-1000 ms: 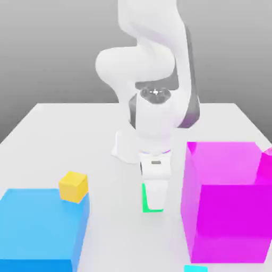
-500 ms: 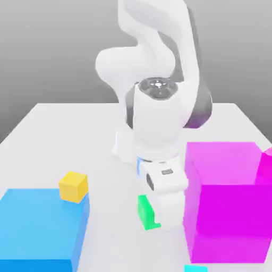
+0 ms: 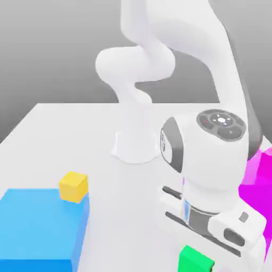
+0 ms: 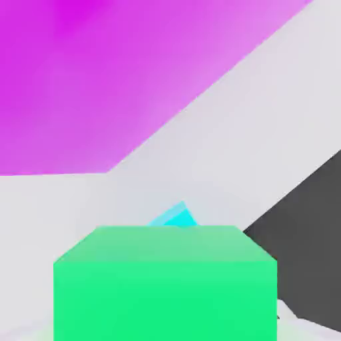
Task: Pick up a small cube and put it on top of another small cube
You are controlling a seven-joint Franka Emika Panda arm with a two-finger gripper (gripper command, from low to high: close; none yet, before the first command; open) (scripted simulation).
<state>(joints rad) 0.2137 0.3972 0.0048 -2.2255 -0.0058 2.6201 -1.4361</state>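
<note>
a white table (image 3: 122, 223) directly carries blue and magenta blocks (image 3: 37, 228).

Green cube (image 3: 194, 260), cyan cube (image 4: 180, 216) beyond

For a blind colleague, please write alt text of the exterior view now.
A white robot arm reaches down at the right, a green cube below its hand, beside a magenta block; at left, a yellow cube and blue block.

Robot arm (image 3: 212, 154) bent forward, pincer (image 3: 197, 247) low, wrist turned askew
</note>
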